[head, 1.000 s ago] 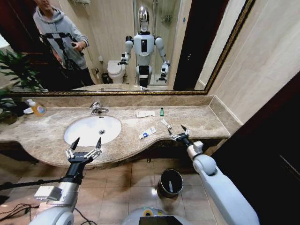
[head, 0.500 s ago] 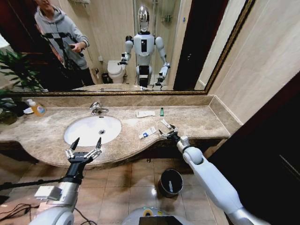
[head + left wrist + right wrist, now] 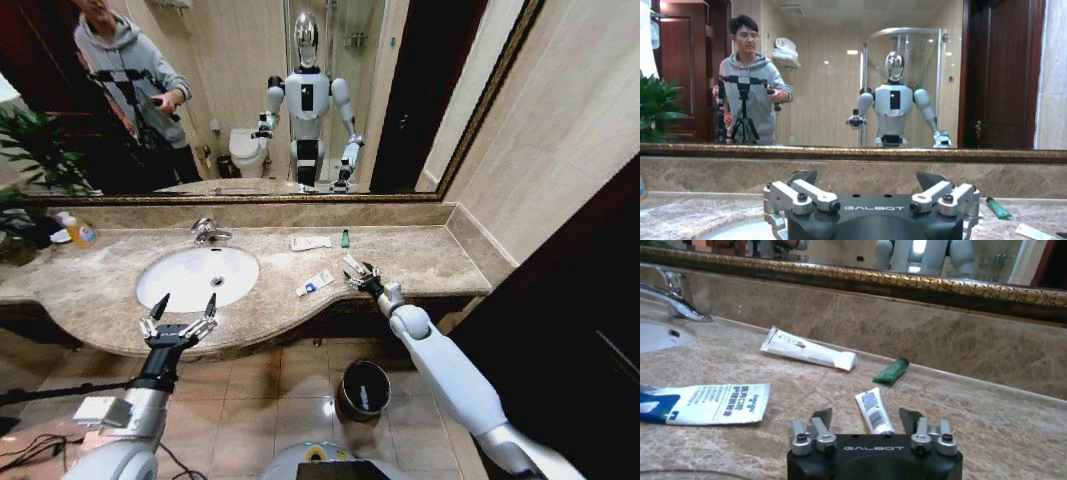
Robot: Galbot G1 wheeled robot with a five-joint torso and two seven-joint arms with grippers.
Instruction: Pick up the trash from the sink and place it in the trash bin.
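The white sink (image 3: 180, 285) sits in a beige marble countertop (image 3: 430, 255). Trash lies on the counter beside it: a small white tube (image 3: 353, 263) (image 3: 873, 411), a white tube with blue marks (image 3: 315, 283) (image 3: 707, 402), a flat white packet (image 3: 311, 242) (image 3: 808, 349) and a tiny green piece (image 3: 345, 238) (image 3: 891, 371) (image 3: 997, 207). My right gripper (image 3: 361, 276) (image 3: 867, 417) is open, low over the counter, with the small tube's near end between its fingers. My left gripper (image 3: 180, 318) (image 3: 867, 180) hangs open at the counter's front edge before the basin. The black trash bin (image 3: 364, 388) stands on the floor below.
A chrome faucet (image 3: 207, 231) (image 3: 670, 295) rises behind the basin. An orange bottle (image 3: 80, 232) and a plant stand at the counter's far left. A gold-framed mirror runs along the back wall. The bin holds a white item.
My right arm has reached forward and left from the counter's front edge to the small white tube. The left arm has not moved.
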